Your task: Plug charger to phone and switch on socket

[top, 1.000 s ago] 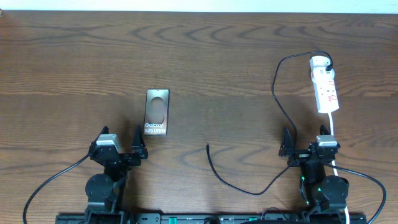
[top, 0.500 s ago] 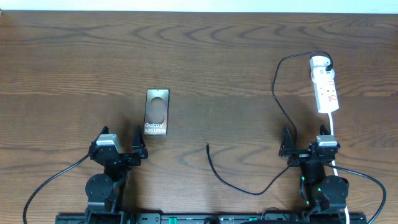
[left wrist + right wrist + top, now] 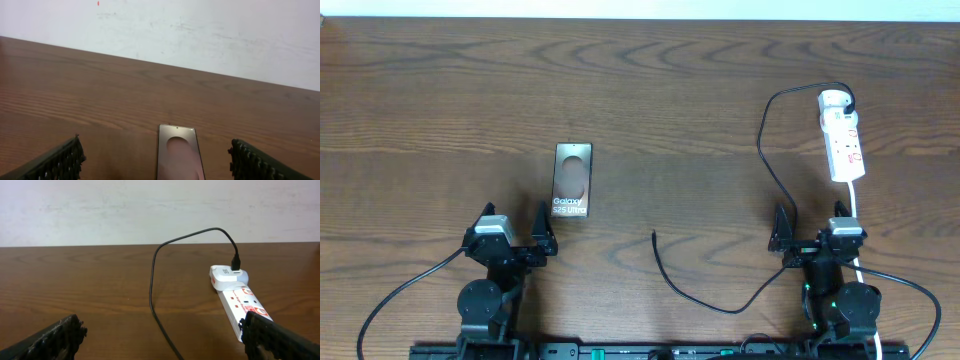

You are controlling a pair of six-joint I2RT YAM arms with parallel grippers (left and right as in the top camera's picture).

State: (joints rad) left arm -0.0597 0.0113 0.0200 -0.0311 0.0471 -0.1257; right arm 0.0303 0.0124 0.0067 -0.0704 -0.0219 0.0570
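Overhead: phone (image 3: 573,181) well inside table (image 3: 670,100) edges

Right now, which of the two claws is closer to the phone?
The left claw: the phone lies just ahead of it, while the right claw sits by the white power strip.

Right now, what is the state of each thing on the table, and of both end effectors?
Phone: flat, screen up, nothing plugged in.
Charger: one end plugged in at the socket, free tip loose on the table.
Socket: charger attached; switch position unclear.
Left end effector: open, empty.
Right end effector: open, empty.
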